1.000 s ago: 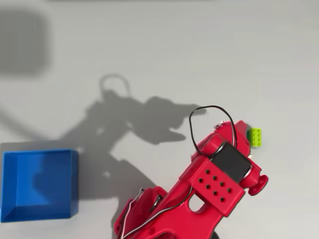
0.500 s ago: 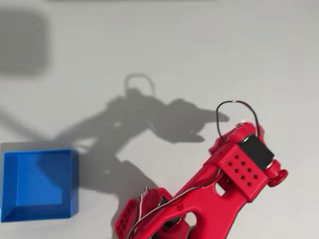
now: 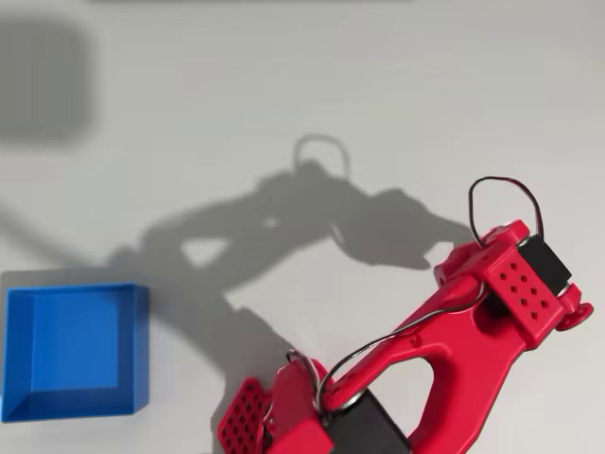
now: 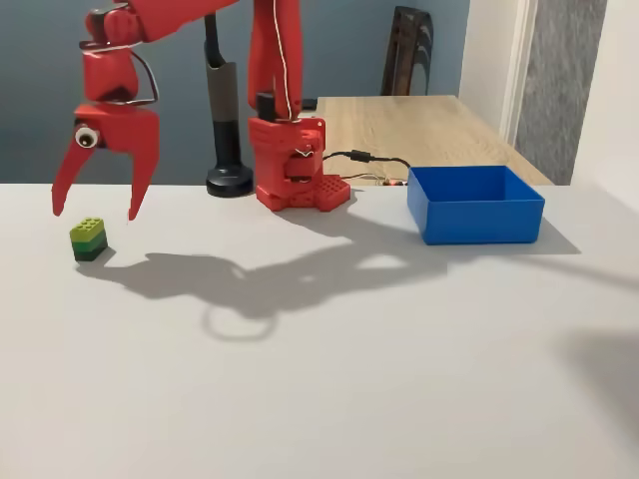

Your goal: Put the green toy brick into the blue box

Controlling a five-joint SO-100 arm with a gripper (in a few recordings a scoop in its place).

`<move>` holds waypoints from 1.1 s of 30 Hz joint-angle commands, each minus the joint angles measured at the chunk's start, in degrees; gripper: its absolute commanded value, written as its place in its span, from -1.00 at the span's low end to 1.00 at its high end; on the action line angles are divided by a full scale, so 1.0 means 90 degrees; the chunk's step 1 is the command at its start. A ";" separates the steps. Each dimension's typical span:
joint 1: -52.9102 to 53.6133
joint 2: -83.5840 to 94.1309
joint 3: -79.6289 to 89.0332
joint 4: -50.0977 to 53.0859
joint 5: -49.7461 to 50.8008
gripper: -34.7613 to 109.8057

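Observation:
The green toy brick (image 4: pixel 88 239) sits on the white table at the far left of the fixed view, lime on top with a darker green lower layer. My red gripper (image 4: pixel 96 212) hangs open just above it, fingers pointing down and spread wider than the brick, one on each side and slightly higher than its top. In the overhead view the arm's wrist (image 3: pixel 518 282) covers the brick. The blue box (image 4: pixel 475 222) stands empty at the right of the fixed view and at the lower left of the overhead view (image 3: pixel 66 345), far from the gripper.
The arm's red base (image 4: pixel 296 170) stands at the back of the table beside a black post on a round foot (image 4: pixel 229 180). A wooden table (image 4: pixel 419 125) lies behind. The arm's shadow falls across the middle of the white table (image 3: pixel 284 95).
In the overhead view the arm has swung right, and its wrist now covers the green brick that showed beside it a second ago. The box has not moved.

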 commanded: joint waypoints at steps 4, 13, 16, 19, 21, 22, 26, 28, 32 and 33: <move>0.0420 -0.0078 0.0166 -0.0527 -0.0059 -0.10; 0.0566 -0.0381 0.0391 -0.1172 -0.0078 -0.11; 0.0537 -0.0449 0.0508 -0.1348 -0.0068 -0.11; 0.0479 -0.0459 0.0605 -0.1475 -0.0068 -0.11; 0.0420 -0.0459 0.0605 -0.1475 -0.0020 -0.11; 0.0381 -0.0459 0.0605 -0.1475 0.0000 -0.11; 0.0283 -0.0459 0.0557 -0.1475 0.0107 -0.12; 0.0225 -0.0459 0.0537 -0.1484 0.0195 -0.12; 0.0029 -0.0459 0.0596 -0.1553 0.0381 -0.14; -0.0010 -0.0459 0.0615 -0.1582 0.0439 -0.13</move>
